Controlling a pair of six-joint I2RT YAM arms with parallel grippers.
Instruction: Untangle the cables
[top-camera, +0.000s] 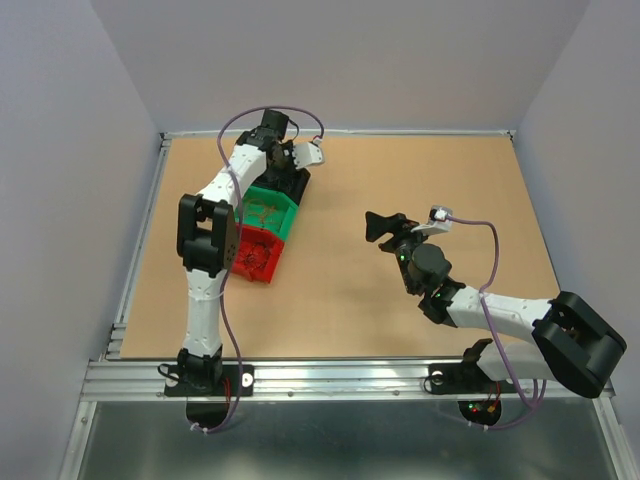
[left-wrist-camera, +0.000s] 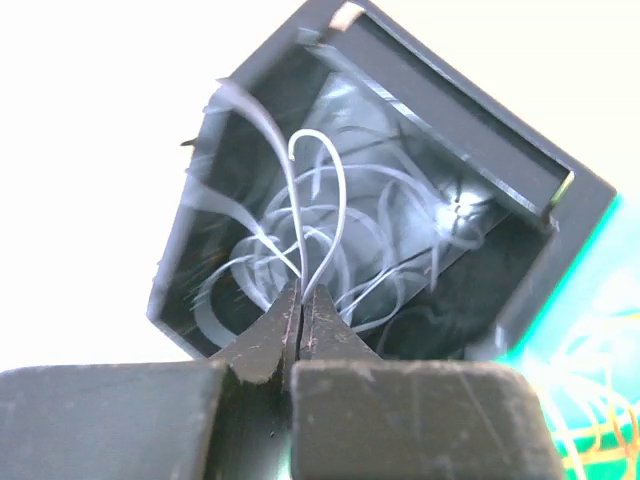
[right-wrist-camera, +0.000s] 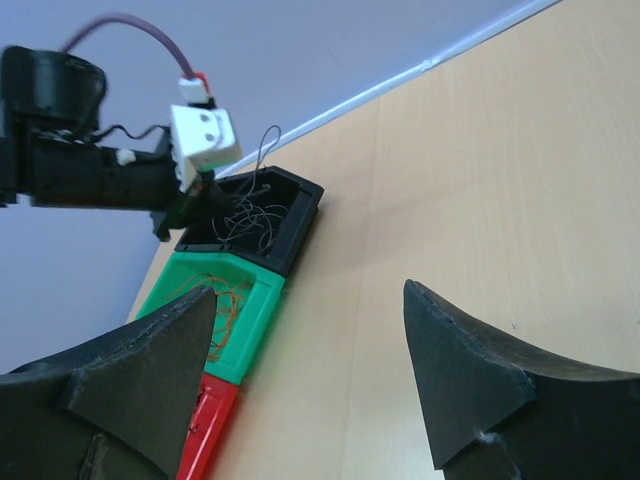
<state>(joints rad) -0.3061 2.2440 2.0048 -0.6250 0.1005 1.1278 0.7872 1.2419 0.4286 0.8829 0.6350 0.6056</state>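
The cables lie sorted by colour in a row of bins. Thin grey strands (left-wrist-camera: 400, 235) fill the black bin (left-wrist-camera: 480, 130), and orange strands (right-wrist-camera: 228, 308) lie in the green bin (right-wrist-camera: 262, 300). My left gripper (left-wrist-camera: 302, 292) hangs over the black bin (top-camera: 296, 186), shut on a looped grey cable (left-wrist-camera: 335, 180) that rises from between its tips. In the right wrist view that grey cable (right-wrist-camera: 268, 145) arcs above the bin. My right gripper (right-wrist-camera: 308, 288) stands open over bare table to the right of the bins (top-camera: 376, 230), holding nothing.
A red bin (top-camera: 256, 256) joins the near end of the green bin (top-camera: 266, 212). The bins stand toward the left of the brown table (top-camera: 450, 170). Grey walls enclose the table on three sides. A metal rail (top-camera: 340, 375) runs along the near edge.
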